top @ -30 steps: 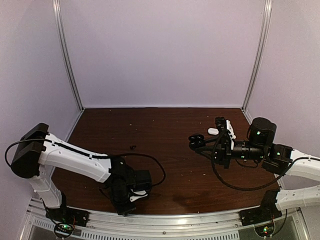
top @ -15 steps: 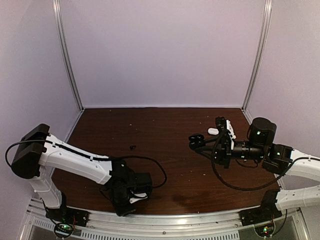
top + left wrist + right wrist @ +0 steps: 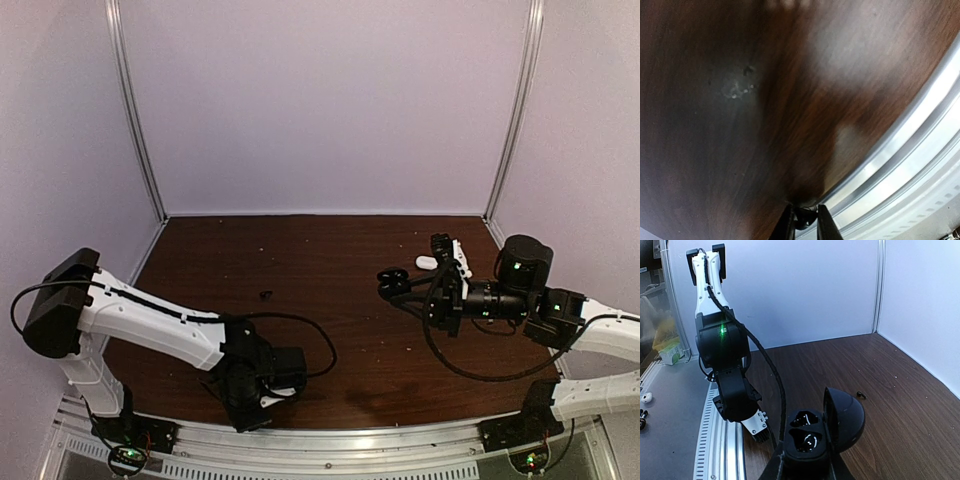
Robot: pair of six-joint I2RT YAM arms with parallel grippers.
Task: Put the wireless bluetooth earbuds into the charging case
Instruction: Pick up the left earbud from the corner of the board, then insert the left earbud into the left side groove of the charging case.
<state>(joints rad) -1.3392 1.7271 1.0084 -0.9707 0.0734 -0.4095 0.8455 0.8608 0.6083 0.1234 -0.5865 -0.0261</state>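
Dark wooden table (image 3: 330, 250) fills the middle of the top view. At lower left, the left gripper (image 3: 805, 222) hangs low by the table's near edge; its 2 fingers are nearly closed. At right, the right gripper (image 3: 805, 467) clamps the open black charging case (image 3: 812, 432), with 1 small white oval piece (image 3: 427, 263) just above it.

The bench (image 3: 330, 300) is dark wood grain with a soft sheen, scuffed in spots. Its near rail (image 3: 910, 150) is pale bare metal. The charging case (image 3: 820, 432) is smooth, glossy black plastic.
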